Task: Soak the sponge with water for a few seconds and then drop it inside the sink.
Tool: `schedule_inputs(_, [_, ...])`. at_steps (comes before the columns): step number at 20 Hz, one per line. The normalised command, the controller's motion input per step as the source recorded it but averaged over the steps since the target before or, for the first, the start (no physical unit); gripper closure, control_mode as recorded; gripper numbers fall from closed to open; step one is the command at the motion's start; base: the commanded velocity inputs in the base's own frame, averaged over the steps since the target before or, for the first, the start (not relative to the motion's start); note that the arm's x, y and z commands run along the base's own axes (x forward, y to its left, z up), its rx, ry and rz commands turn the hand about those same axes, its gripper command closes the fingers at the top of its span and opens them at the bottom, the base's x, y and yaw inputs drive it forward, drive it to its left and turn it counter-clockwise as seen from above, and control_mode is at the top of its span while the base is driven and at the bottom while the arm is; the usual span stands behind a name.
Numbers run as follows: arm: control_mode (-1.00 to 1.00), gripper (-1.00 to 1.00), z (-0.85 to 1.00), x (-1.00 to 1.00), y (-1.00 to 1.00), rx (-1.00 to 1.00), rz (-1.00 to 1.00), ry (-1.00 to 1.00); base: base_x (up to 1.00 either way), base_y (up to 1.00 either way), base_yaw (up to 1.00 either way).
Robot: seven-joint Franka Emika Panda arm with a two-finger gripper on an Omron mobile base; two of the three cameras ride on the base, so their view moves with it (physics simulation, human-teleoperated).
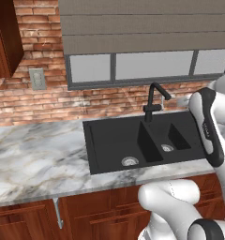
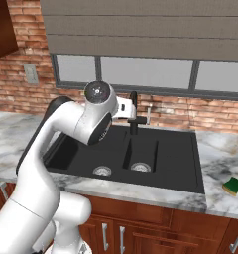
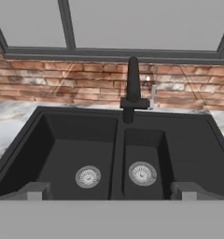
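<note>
From the left base view, the sink [image 1: 147,140] is matte black, set into the swirly marble bench [image 1: 34,159], with its faucet [image 1: 154,101] curling up at the back edge. No water runs.

From the right base view, the sponge [image 2: 234,185] lies near the bench's front right corner, well apart from my arm. It is a small yellow block with a green top (likely squishy).

In the hand view, my gripper [image 3: 111,190] hangs over the sink with its tips wide apart, holding nothing, so I guess I must fetch the sponge first.
</note>
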Motion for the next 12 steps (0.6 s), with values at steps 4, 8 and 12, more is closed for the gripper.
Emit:
schedule_inputs(4, [-1.00, -1.00, 0.01, 0.00, -0.50, 0.01, 0.00, 0.00, 0.00, 0.00, 0.00])
schedule_inputs(8, [-1.00, -1.00, 0.00, 0.00, -0.50, 0.00, 0.00, 0.00, 0.00, 0.00, 0.00])
schedule_inputs(12, [-1.00, -1.00, 0.00, 0.02, -0.38, 0.00, 0.00, 0.00, 0.00, 0.00, 0.00])
